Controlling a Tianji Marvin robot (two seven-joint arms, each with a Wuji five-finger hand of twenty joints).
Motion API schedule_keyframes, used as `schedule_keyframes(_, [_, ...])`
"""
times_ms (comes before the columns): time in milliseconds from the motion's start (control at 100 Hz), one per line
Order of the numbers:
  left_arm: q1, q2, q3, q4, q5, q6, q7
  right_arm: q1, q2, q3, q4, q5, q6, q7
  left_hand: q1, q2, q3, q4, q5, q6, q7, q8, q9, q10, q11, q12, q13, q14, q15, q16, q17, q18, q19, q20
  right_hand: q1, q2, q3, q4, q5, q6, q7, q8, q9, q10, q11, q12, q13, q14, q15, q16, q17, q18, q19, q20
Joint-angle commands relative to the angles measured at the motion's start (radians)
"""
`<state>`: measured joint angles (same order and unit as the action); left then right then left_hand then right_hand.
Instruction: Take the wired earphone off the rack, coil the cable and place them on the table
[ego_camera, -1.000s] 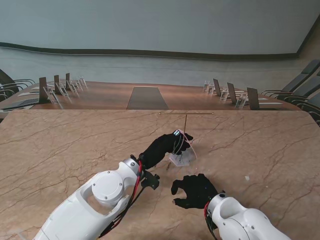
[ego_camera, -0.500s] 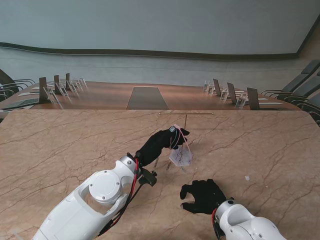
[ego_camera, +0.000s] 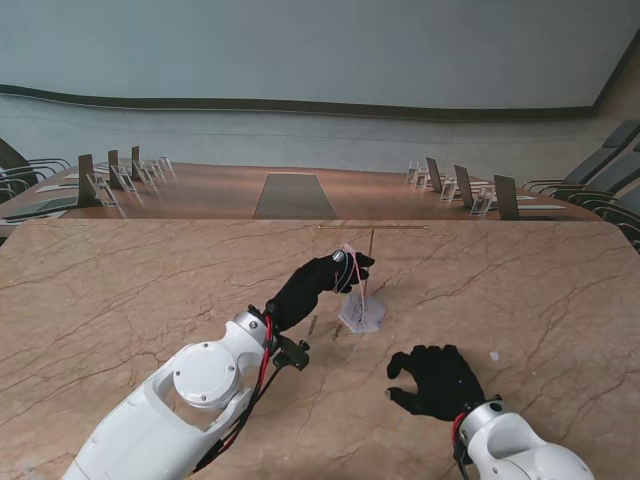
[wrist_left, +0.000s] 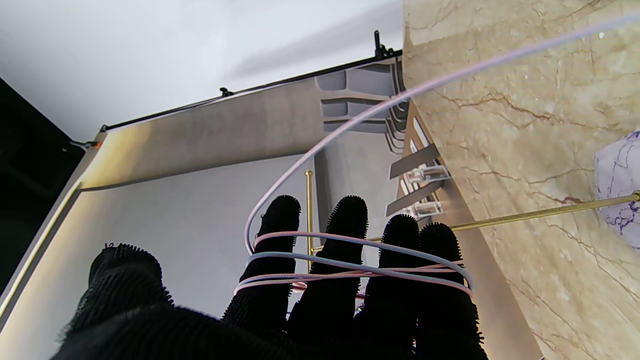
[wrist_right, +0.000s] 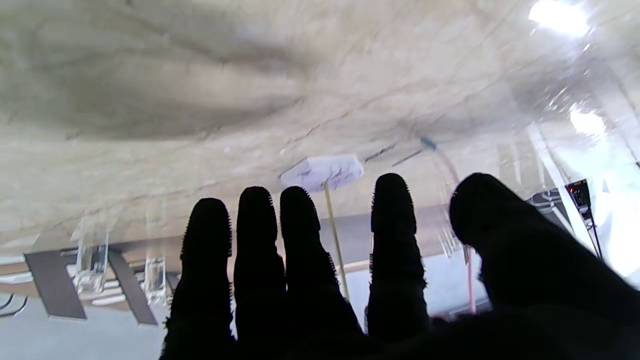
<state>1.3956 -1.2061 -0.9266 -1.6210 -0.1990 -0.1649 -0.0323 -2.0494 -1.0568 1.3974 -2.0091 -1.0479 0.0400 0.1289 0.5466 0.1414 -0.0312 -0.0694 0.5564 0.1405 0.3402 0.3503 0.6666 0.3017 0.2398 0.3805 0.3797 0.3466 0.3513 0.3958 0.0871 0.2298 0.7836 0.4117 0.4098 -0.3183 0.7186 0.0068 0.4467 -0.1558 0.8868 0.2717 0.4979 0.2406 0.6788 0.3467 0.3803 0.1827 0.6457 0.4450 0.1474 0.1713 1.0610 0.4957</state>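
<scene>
The rack is a thin gold T-shaped stand (ego_camera: 371, 245) on a pale hexagonal base (ego_camera: 362, 313) at mid-table. My left hand (ego_camera: 322, 278) is raised just left of the pole. Its four fingers (wrist_left: 345, 235) are straight, with the pink earphone cable (wrist_left: 350, 260) wound around them in several loops. One strand (wrist_left: 400, 95) arcs away towards the table. My right hand (ego_camera: 437, 380) lies nearer to me and right of the base, open with fingers apart and nothing in it. In the right wrist view the base (wrist_right: 322, 172) and a pink strand (wrist_right: 450, 172) show beyond the fingertips.
Two small dark marks (ego_camera: 312, 324) lie on the marble left of the base. A small pale speck (ego_camera: 493, 355) lies to the right of my right hand. Beyond the table's far edge stands a long wooden table (ego_camera: 295, 195) with name stands and chairs.
My right hand has drawn back from the rack's base, to the right. My left hand has lifted and moved slightly farther, up beside the pole, with the cable still on its fingers.
</scene>
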Motion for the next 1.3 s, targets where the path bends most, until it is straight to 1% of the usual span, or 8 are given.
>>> schedule_keyframes(0, [0.01,0.0,0.002,-0.006,0.003,-0.002,0.0,0.005,-0.004,0.018,-0.009,-0.002,-0.015,-0.028,-0.009,-0.005,0.003,0.027,0.012,-0.121,0.024,0.017,-0.018,-0.034,-0.026,-0.01,-0.008,-0.027,-0.011,-0.008,-0.009,0.006,-0.021,-0.02,-0.019,0.04,-0.023,0.011,0.005,0.01,-0.017,0.017,0.017,0.02,0.015,0.008,0.021,0.017,0.035,0.021,0.011,-0.011,0.032,0.005])
schedule_keyframes(130, [0.014,-0.001,0.004,-0.004,0.006,0.001,0.003,0.021,-0.011,0.054,-0.006,0.008,-0.039,-0.067,-0.009,-0.004,0.003,0.027,0.013,-0.128,0.024,0.022,-0.017,-0.031,-0.023,-0.008,-0.008,-0.024,-0.011,-0.008,-0.007,0.006,-0.022,-0.02,-0.02,0.046,-0.036,0.023,-0.008,0.011,-0.033,0.042,0.049,0.025,0.032,0.014,0.055,0.039,0.081,0.041,0.039,-0.005,0.073,0.02])
schedule_keyframes(260, [0.013,-0.002,0.01,0.002,0.006,0.003,0.003,0.049,-0.014,0.078,-0.004,0.028,-0.074,-0.083,-0.011,-0.004,0.002,0.027,0.013,-0.139,0.023,0.028,-0.021,-0.031,-0.023,-0.008,-0.009,-0.025,-0.011,-0.008,-0.007,0.004,-0.023,-0.021,-0.021,0.039,-0.06,0.028,-0.044,-0.032,-0.055,0.086,0.114,0.039,0.062,0.026,0.121,0.07,0.152,0.072,0.098,0.008,0.155,0.046])
schedule_keyframes(480, [0.012,-0.002,0.014,0.006,0.005,0.007,0.0,0.112,-0.018,0.082,0.015,0.144,-0.104,-0.062,-0.014,-0.004,0.001,0.027,0.016,-0.153,0.024,0.036,-0.025,-0.032,-0.022,-0.008,-0.011,-0.026,-0.013,-0.008,-0.008,0.001,-0.028,-0.024,-0.035,0.021,-0.106,-0.004,-0.12,-0.091,-0.096,0.106,0.218,0.061,0.118,0.047,0.237,0.121,0.255,0.11,0.19,0.048,0.283,0.082])
schedule_keyframes(730, [0.017,0.001,0.011,0.003,0.011,0.013,-0.006,0.175,-0.023,0.058,0.054,0.272,-0.114,-0.053,-0.018,-0.003,0.002,0.028,0.012,-0.176,0.024,0.044,-0.03,-0.019,-0.027,-0.013,-0.01,-0.019,-0.013,-0.007,-0.007,0.002,-0.03,-0.025,-0.076,0.01,-0.158,-0.025,-0.19,-0.106,-0.132,0.068,0.371,0.086,0.218,0.078,0.439,0.186,0.384,0.148,0.373,0.134,0.458,0.125])
schedule_keyframes(920, [0.018,0.003,0.01,0.002,0.011,0.014,-0.011,0.216,-0.027,0.044,0.093,0.35,-0.124,-0.051,-0.02,-0.003,0.002,0.028,0.007,-0.189,0.025,0.049,-0.024,-0.016,-0.024,-0.017,-0.005,-0.016,-0.01,-0.005,0.0,0.0,-0.029,-0.024,-0.198,0.018,-0.198,-0.056,-0.187,-0.108,-0.125,0.021,0.472,0.103,0.374,0.13,0.621,0.226,0.569,0.197,0.579,0.177,0.667,0.157])
schedule_keyframes(1060, [0.017,0.004,0.011,0.004,0.007,0.015,-0.018,0.245,-0.03,0.025,0.122,0.391,-0.109,-0.051,-0.022,-0.002,0.001,0.028,0.008,-0.195,0.026,0.052,-0.024,-0.017,-0.023,-0.018,-0.003,-0.016,-0.009,-0.004,0.002,0.0,-0.03,-0.025,-0.253,0.035,-0.192,-0.059,-0.175,-0.109,-0.138,0.006,0.559,0.087,0.449,0.172,0.748,0.213,0.682,0.206,0.748,0.165,0.782,0.138])
schedule_keyframes(1290, [0.014,0.004,0.016,0.007,-0.001,0.015,-0.026,0.299,-0.037,-0.015,0.177,0.464,-0.089,-0.061,-0.025,-0.003,0.001,0.028,0.009,-0.2,0.027,0.055,-0.021,-0.016,-0.02,-0.018,0.002,-0.013,-0.006,-0.003,0.006,0.0,-0.03,-0.025,-0.283,0.034,-0.174,-0.057,-0.182,-0.115,-0.145,-0.001,0.596,0.07,0.471,0.196,0.807,0.193,0.718,0.193,0.815,0.143,0.841,0.097])
